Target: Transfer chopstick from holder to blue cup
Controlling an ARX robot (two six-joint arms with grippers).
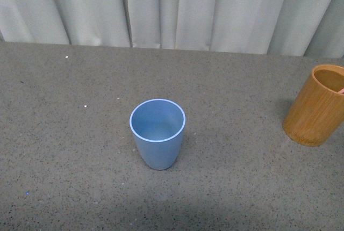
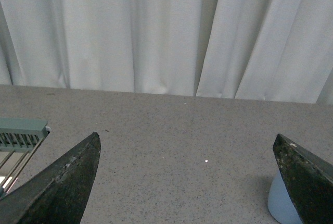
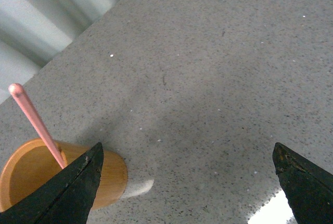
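Observation:
The blue cup (image 1: 157, 133) stands upright and empty in the middle of the grey table in the front view. The orange-brown holder (image 1: 317, 105) stands at the right edge, with a bit of pink chopstick (image 1: 341, 90) at its rim. Neither arm shows in the front view. In the right wrist view the pink chopstick (image 3: 36, 124) leans out of the holder (image 3: 31, 174), beside my open right gripper (image 3: 187, 166), which holds nothing. My left gripper (image 2: 186, 166) is open and empty; the blue cup's base (image 2: 281, 203) shows beside one finger.
A white curtain (image 1: 172, 8) hangs behind the table's far edge. A pale green rack-like object (image 2: 21, 135) sits at the side of the left wrist view. The grey speckled tabletop (image 1: 70, 134) lies bare around the cup.

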